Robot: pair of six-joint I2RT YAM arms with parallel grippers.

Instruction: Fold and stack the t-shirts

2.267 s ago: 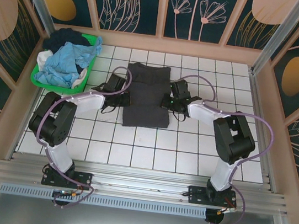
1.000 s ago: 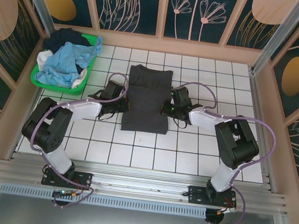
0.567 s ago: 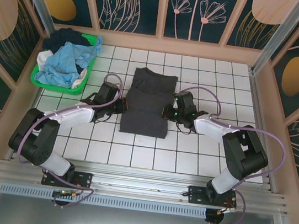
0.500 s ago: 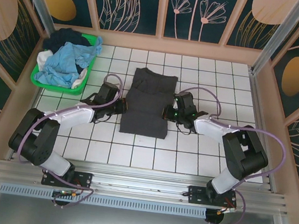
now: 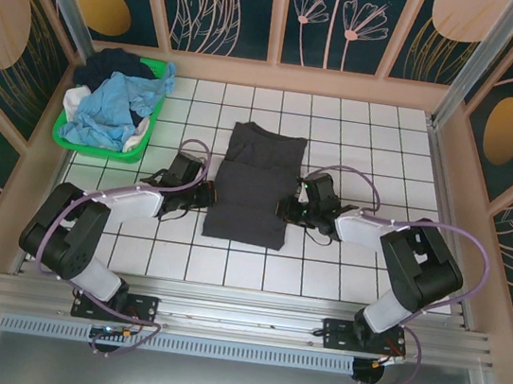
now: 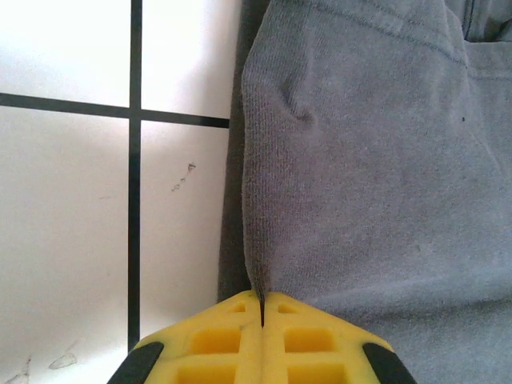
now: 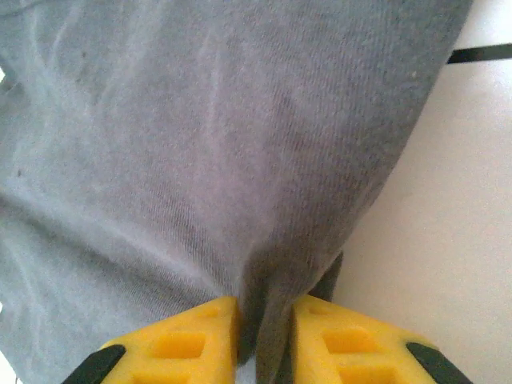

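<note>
The charcoal-grey t-shirt (image 5: 252,187) lies flat on the white tiled table (image 5: 369,141) as a long, narrow oblong running away from the arm bases. It sits directly between the two claws. A crease runs across it, and its far end sits slightly off to the right.

The left claw (image 5: 201,194) is at the shirt's left edge, low on the table. In the left wrist view the left claw (image 6: 262,298) has its yellow fingers (image 6: 216,336) pressed together. A thin ridge of the shirt's (image 6: 376,176) edge is pinched in the seam between them. The cloth spreads ahead and to one side of it, with bare table (image 6: 64,208) on the other side.

The right claw (image 5: 287,211) meets the shirt's right edge, straight across from the left one. In the right wrist view the right claw (image 7: 264,308) has its fingers (image 7: 188,336) narrowly parted. A dark fold of the shirt (image 7: 200,136) runs into the gap. I cannot tell whether they press on it. Bare table (image 7: 432,224) lies beside it.

Well apart from the left claw, beyond it toward the far left corner, stands a bright green basket (image 5: 68,140). It holds a crumpled light blue shirt (image 5: 106,109), a dark navy one (image 5: 112,67) and some white cloth (image 5: 75,100).
</note>
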